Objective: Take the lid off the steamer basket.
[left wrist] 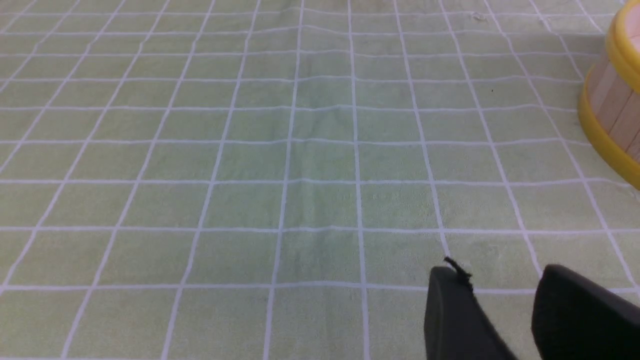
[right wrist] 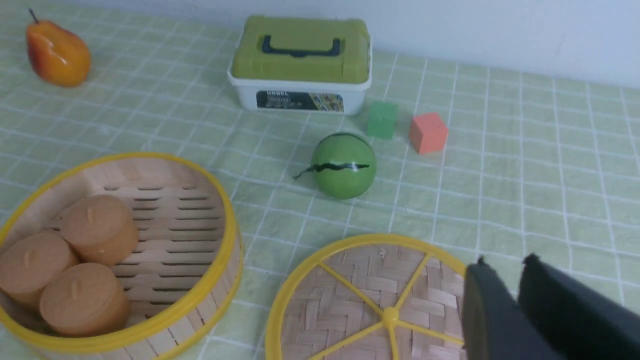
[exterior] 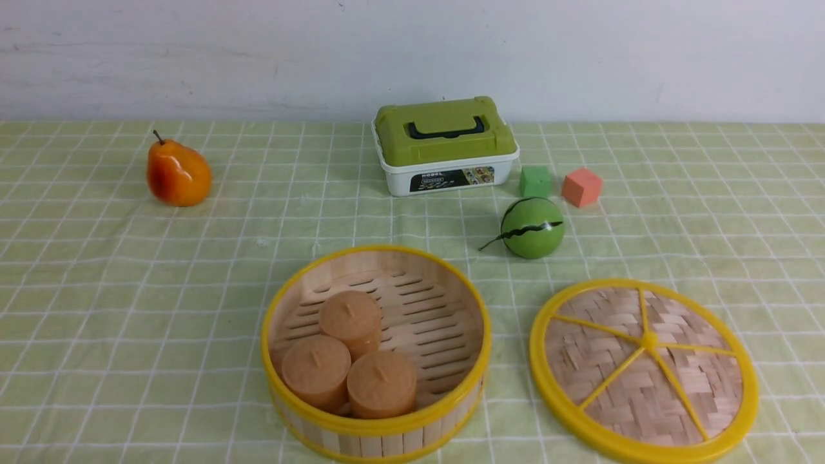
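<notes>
The lid [exterior: 644, 374], a woven bamboo disc with a yellow rim and spokes, lies flat on the checked cloth to the right of the steamer basket [exterior: 387, 261], clear of it. The basket stands uncovered with three tan buns [exterior: 351, 351] inside. Neither arm shows in the front view. In the right wrist view my right gripper [right wrist: 506, 262] hangs over the lid's [right wrist: 370, 300] far right rim, its fingers nearly together and holding nothing; the basket [right wrist: 227, 235] shows beside the lid. My left gripper [left wrist: 497, 272] is open over bare cloth, with the basket's wall [left wrist: 617, 100] off to one side.
At the back stands a white box with a green lid [exterior: 445, 145]. A green cube [exterior: 536, 181], a coral cube [exterior: 581, 187] and a green ball [exterior: 532, 227] sit behind the bamboo lid. An orange pear [exterior: 178, 173] lies at the far left.
</notes>
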`<act>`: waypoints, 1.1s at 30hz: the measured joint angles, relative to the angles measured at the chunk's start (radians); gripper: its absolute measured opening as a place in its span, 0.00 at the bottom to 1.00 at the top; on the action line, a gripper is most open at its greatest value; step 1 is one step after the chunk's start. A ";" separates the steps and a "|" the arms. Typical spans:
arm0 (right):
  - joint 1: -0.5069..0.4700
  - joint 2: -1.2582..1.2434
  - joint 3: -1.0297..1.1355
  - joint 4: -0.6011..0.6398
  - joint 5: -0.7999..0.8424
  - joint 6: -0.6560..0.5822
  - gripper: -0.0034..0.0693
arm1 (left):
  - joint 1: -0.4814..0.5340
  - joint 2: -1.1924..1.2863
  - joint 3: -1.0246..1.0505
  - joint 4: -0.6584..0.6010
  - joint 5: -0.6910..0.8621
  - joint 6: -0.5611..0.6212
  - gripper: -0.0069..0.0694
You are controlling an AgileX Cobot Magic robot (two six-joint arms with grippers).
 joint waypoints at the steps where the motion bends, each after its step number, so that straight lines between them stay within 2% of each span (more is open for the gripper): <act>1: 0.000 -0.047 0.026 -0.004 0.000 0.000 0.07 | 0.000 0.000 0.000 0.000 0.000 0.000 0.40; 4: 0.000 -0.151 0.077 -0.027 -0.005 0.000 0.02 | 0.000 0.000 0.000 0.000 0.000 0.000 0.40; 14: 0.000 -0.308 0.150 -0.123 0.082 0.001 0.02 | 0.000 0.000 0.000 0.000 0.000 0.000 0.40; 17: 0.000 -0.375 0.251 -0.123 -0.007 -0.044 0.02 | 0.000 0.000 0.000 0.000 0.000 0.000 0.40; 24: 0.000 -0.552 0.614 -0.123 -0.454 -0.060 0.03 | 0.000 0.000 0.000 0.000 0.000 0.000 0.40; 27: -0.008 -0.577 0.786 -0.073 -0.618 -0.044 0.04 | 0.000 0.000 0.000 0.000 0.000 0.000 0.40; 31: -0.079 -0.580 0.841 -0.027 -0.618 -0.011 0.04 | 0.000 0.000 0.000 0.000 0.000 0.000 0.40; 33: -0.158 -0.582 0.842 -0.035 -0.607 0.002 0.05 | 0.000 0.000 0.000 0.000 0.000 0.000 0.40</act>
